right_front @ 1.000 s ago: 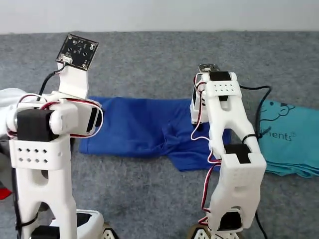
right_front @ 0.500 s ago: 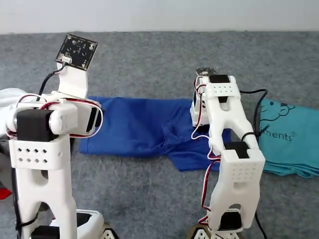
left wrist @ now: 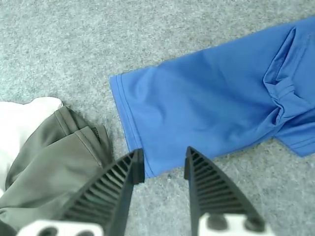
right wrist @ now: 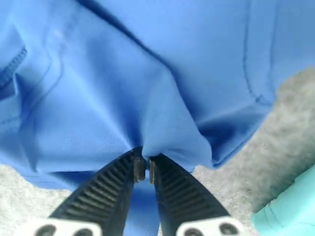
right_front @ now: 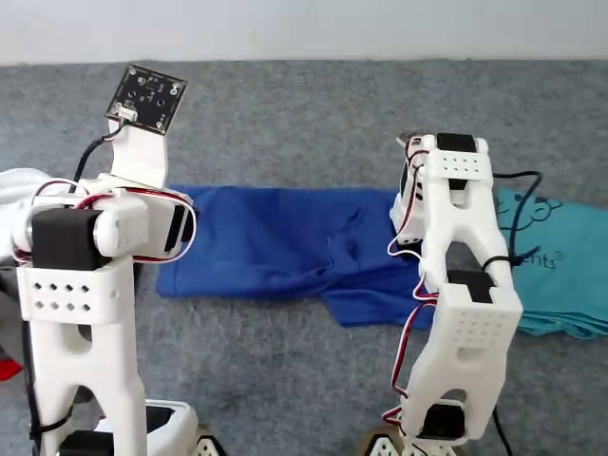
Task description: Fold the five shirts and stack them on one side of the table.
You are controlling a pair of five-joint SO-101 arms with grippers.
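Note:
A blue shirt [right_front: 275,242] lies stretched across the middle of the grey table, bunched and creased near its right end. My right gripper [right wrist: 142,169] is shut on a pinched fold of the blue shirt [right wrist: 123,88]; in the high view the right arm [right_front: 451,218] stands over that end. My left gripper [left wrist: 162,164] hangs open above the blue shirt's [left wrist: 206,103] hem edge, touching nothing. A teal shirt [right_front: 556,271] lies folded at the right. An olive shirt [left wrist: 54,167] and a white one [left wrist: 19,123] lie crumpled at the left.
The left arm [right_front: 85,256] rises at the table's left front, its camera board [right_front: 147,98] held high. Bare grey carpet [right_front: 285,123] runs behind the blue shirt up to the white wall. A corner of the teal shirt [right wrist: 290,206] shows beside the right gripper.
The right arm has shifted to the right, pulling the blue shirt's end with it, so the cloth is drawn that way. The left arm has not moved.

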